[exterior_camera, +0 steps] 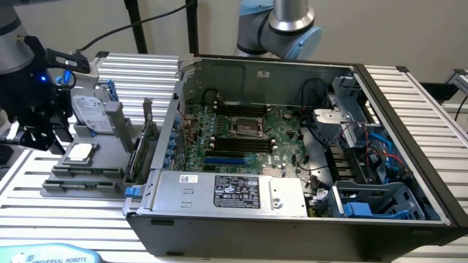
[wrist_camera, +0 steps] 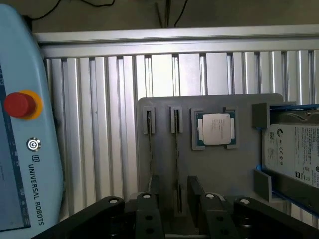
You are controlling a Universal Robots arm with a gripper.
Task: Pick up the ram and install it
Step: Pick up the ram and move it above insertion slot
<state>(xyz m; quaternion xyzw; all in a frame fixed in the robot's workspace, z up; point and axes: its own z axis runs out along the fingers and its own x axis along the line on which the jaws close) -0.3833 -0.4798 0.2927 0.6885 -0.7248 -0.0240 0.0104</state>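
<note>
Over gray holder: jaws open above one of two ram sticks; one processor.

Soft, even indoor light fills both views, with bright glare on the ribbed metal counter and dim shadow inside the computer case.

A grey holder plate lies on the ribbed metal counter; the ram and a second thin stick stand edge-on in its two narrow slots; a processor chip sits in its square pocket, just beside the ram; a hard drive rests at the plate's edge beyond the chip; the gripper hovers over the plate, black fingers apart, the ram between them; a pale-blue teach pendant with a red button lies well off the plate.
</note>
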